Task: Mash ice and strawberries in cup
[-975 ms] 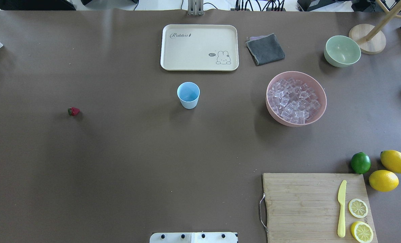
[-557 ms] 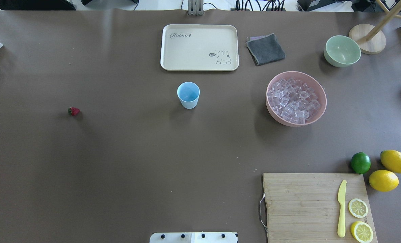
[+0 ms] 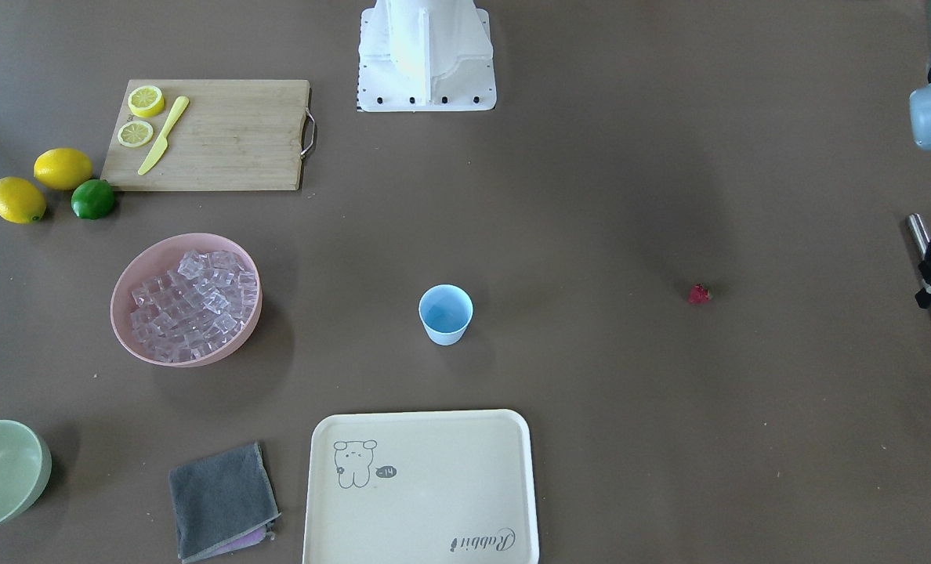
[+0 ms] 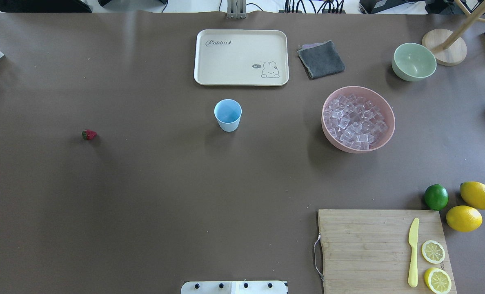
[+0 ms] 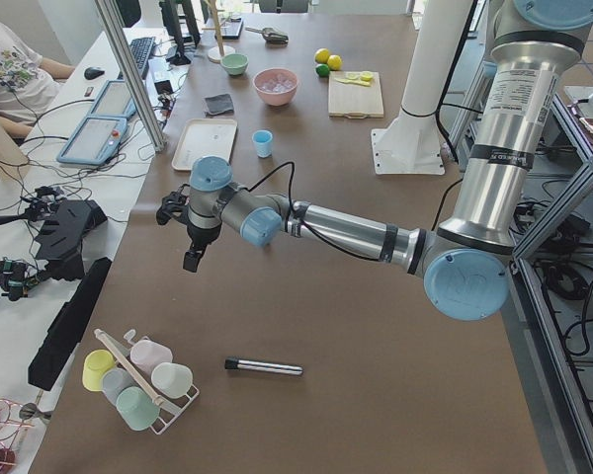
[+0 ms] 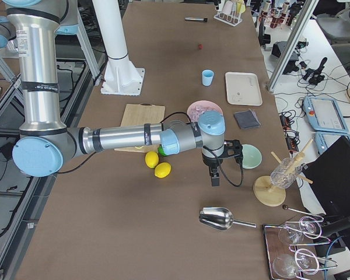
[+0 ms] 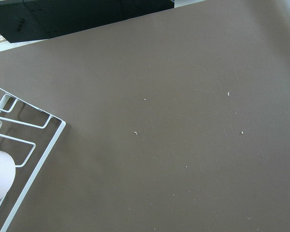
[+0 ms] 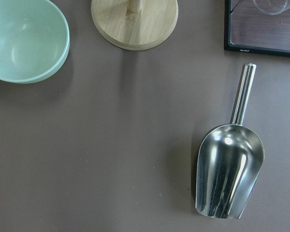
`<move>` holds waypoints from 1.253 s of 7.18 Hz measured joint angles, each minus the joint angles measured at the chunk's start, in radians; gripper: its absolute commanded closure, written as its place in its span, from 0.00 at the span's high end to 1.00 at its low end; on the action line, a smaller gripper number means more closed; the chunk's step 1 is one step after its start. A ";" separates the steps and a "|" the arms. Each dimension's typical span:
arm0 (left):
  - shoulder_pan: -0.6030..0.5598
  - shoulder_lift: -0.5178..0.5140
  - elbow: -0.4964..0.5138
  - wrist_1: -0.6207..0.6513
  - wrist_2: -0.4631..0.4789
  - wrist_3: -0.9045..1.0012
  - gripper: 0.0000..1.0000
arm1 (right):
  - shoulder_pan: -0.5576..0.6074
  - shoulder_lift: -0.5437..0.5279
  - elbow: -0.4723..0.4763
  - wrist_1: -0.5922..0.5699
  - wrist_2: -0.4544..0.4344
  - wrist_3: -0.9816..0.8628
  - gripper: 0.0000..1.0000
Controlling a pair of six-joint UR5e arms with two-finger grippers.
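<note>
The pale-blue cup (image 4: 228, 115) stands upright at mid-table, and it also shows in the front view (image 3: 445, 314). The ice (image 4: 354, 121) fills the pink bowl (image 4: 323, 118) to the cup's right. The single dark-red strawberry (image 4: 89, 134) lies alone on the table, far to the cup's left. My left gripper (image 5: 193, 259) hangs over the table's left end, far from the strawberry. My right gripper (image 6: 215, 178) hangs over the right end beside the pale-green bowl (image 6: 251, 156). Both grippers are open. Neither wrist view shows fingers.
A cream tray (image 4: 241, 57) and a grey cloth (image 4: 321, 59) lie behind the cup. A cutting board (image 4: 369, 245) holds a yellow knife and lemon slices, with a lime (image 4: 436, 197) and lemons beside it. A metal scoop (image 8: 229, 176) lies below my right wrist. A wire cup rack (image 5: 138, 380) and a rod (image 5: 264, 367) are at the left end.
A dark part now shows at the overhead view's left edge by the wire rack. The cup, the strawberry and the ice bowl have not moved.
</note>
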 measured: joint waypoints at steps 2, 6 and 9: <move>-0.014 0.013 -0.004 0.003 -0.052 -0.016 0.98 | 0.000 -0.001 0.002 0.002 0.004 0.001 0.98; -0.017 0.016 -0.003 -0.005 -0.053 -0.047 0.98 | -0.099 0.183 0.052 -0.042 0.074 0.151 0.98; -0.016 0.016 -0.005 -0.007 -0.053 -0.045 0.98 | -0.311 0.320 0.087 -0.044 0.017 0.425 0.98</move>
